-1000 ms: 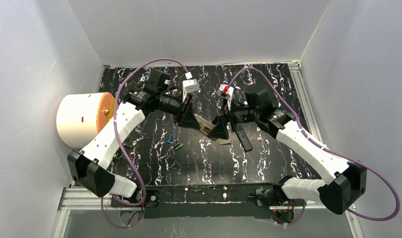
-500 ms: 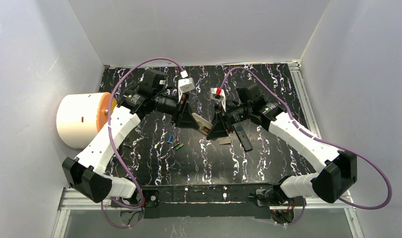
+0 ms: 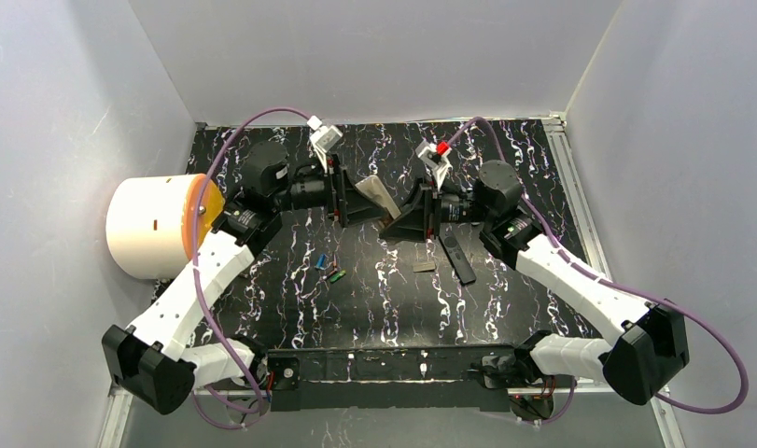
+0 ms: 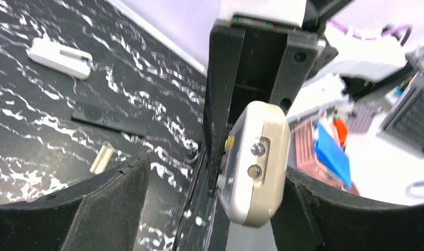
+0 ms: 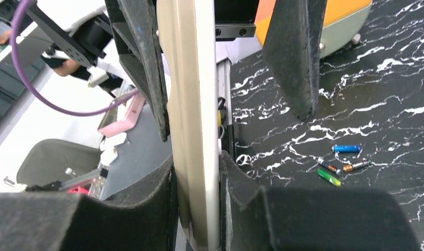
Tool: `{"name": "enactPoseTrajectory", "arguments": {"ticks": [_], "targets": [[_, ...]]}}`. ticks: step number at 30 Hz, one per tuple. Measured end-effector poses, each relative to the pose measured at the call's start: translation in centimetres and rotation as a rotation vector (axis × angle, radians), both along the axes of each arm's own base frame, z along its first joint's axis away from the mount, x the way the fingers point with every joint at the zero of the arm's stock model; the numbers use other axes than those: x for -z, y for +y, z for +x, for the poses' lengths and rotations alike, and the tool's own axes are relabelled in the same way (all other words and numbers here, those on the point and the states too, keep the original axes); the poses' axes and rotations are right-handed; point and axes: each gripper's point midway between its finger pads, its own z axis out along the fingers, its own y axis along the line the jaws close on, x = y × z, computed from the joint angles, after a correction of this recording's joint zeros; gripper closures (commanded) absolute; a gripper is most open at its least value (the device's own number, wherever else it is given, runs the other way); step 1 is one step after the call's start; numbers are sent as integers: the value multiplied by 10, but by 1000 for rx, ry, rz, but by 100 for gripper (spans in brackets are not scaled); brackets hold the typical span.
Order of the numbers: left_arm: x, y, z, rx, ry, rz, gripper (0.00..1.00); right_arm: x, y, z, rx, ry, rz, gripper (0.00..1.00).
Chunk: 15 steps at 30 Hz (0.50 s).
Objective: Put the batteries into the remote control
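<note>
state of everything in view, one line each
right gripper: shut on beige remote
left gripper: open, not gripping
beige remote: held off the table
batteries: loose on the table, not loaded
black remote: lying flat on the table

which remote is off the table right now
The beige remote, pinched between the right fingers in mid-air; the black remote lies flat on the table, untouched.

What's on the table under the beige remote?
Nothing can be seen there: the remote, gripped by the right pincer above the table, hides that patch from the top camera. The batteries lie clear of it, in plain view.
</note>
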Motion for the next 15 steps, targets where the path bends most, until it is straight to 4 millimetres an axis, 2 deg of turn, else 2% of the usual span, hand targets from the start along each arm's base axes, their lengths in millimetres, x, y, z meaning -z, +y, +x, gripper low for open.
{"name": "enactPoseTrajectory", "arguments": {"ticks": [6,8,11,13,15], "targets": [[-38,0,12,-109,-26,-139,19,-22,1,1,8,18,71,89],[-49,-1,15,-126,-36,-181,20,-27,1,-1,-8,31,80,89],[-62,-1,17,-138,-39,-226,38,-36,3,-1,-21,39,102,89],[-67,-1,17,-139,-43,-245,53,-38,5,1,-18,53,110,90],[-72,-1,16,-142,-46,-260,62,-39,7,4,-14,74,116,90]]}}
